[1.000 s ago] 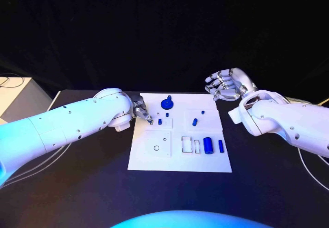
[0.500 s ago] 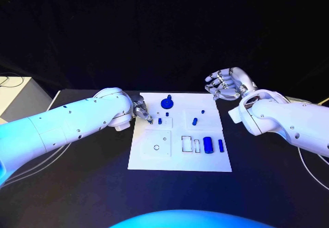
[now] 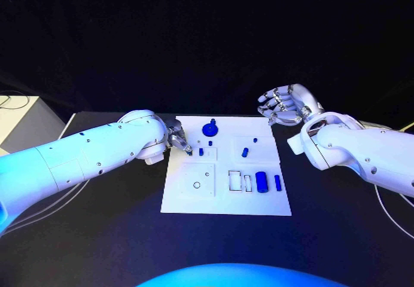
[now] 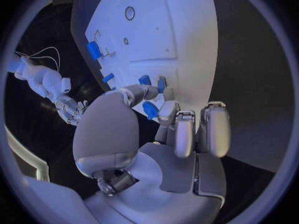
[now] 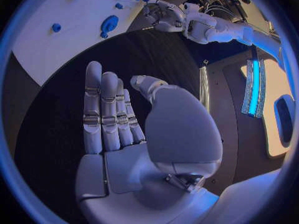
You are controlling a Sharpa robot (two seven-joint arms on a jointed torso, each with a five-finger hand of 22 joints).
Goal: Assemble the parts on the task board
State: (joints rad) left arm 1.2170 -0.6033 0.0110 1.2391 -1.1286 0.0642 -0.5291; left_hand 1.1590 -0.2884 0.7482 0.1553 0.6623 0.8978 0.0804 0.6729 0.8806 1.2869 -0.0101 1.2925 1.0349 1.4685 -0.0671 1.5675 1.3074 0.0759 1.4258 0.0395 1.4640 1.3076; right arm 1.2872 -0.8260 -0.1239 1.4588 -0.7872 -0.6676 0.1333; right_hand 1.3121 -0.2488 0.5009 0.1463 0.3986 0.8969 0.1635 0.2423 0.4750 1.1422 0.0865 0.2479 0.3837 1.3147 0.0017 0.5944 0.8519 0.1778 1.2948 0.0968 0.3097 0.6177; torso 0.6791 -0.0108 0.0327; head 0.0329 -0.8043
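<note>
The white task board (image 3: 226,197) lies mid-table with blue parts on it: a round knob (image 3: 210,128), small pegs (image 3: 201,152), a cylinder (image 3: 261,179) and a bar (image 3: 277,183). My left hand (image 3: 179,139) hovers over the board's far left edge, fingers curled down beside the pegs. In the left wrist view a small blue part (image 4: 150,109) sits pinched between the thumb and a fingertip (image 4: 167,112) of my left hand (image 4: 162,129). My right hand (image 3: 285,104) hangs raised off the board's far right corner, fingers apart and empty (image 5: 118,129).
The black table (image 3: 103,239) surrounds the board. A pale box (image 3: 21,119) stands at the table's far left. The board carries a round hole (image 3: 197,185) and rectangular slots (image 3: 234,180) in its near half.
</note>
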